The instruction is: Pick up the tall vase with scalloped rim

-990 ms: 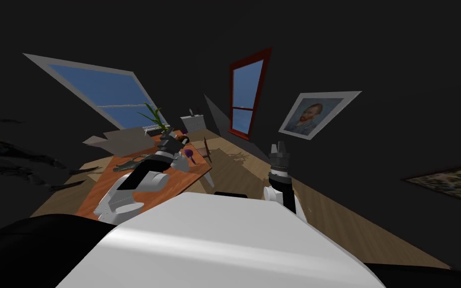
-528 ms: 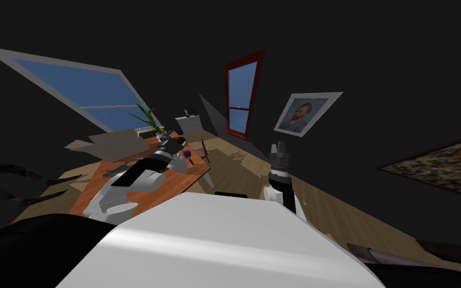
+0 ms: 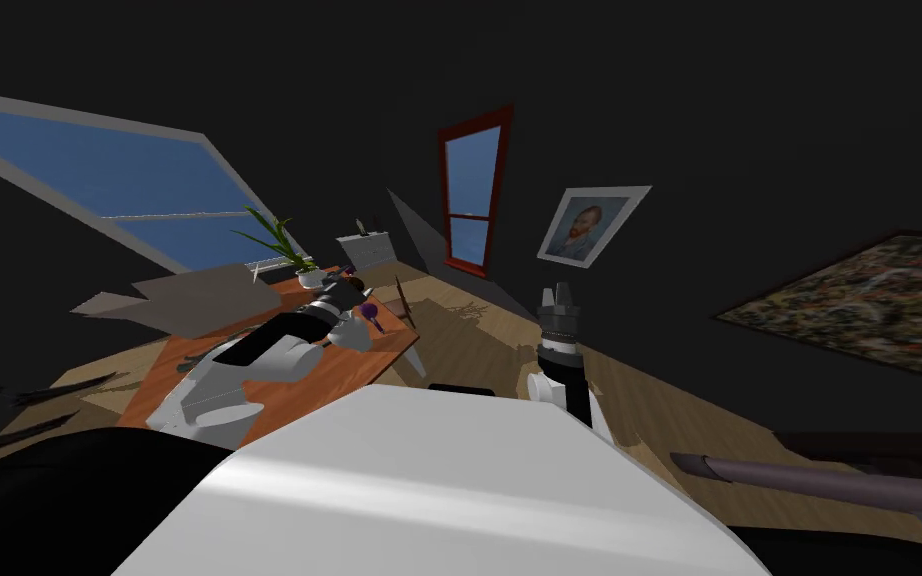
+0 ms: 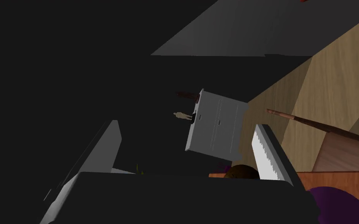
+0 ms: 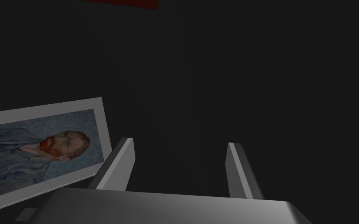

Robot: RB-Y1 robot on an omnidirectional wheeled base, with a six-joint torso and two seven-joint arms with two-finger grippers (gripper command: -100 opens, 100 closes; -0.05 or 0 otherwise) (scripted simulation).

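My left arm reaches over an orange-brown table (image 3: pixel 349 365). Its gripper (image 3: pixel 346 290) (image 4: pixel 186 155) is open, with nothing between the fingers. A pale white shape (image 3: pixel 356 334) with a purple thing (image 3: pixel 373 318) on it stands by the wrist; I cannot tell whether it is the vase. In the left wrist view a purple rounded thing (image 4: pixel 336 204) and a brown round thing (image 4: pixel 244 171) lie just outside and beyond one finger (image 4: pixel 271 155). My right gripper (image 3: pixel 557 296) (image 5: pixel 178 167) is raised to the right of the table, open and holding nothing.
A potted plant (image 3: pixel 299 268) stands at the table's far end, and a flat grey slab (image 3: pixel 194 298) lies along its left side. A chair (image 3: pixel 404 298) (image 4: pixel 346 149) sits at the right edge. Far off stands a white cabinet (image 3: pixel 364 247) (image 4: pixel 213 126). A dark pole (image 3: pixel 809 480) lies low at the right.
I have turned right: table, windows and portrait slid left in the head view, and a large painting and the dark pole came in at right. The left arm stays over the table.
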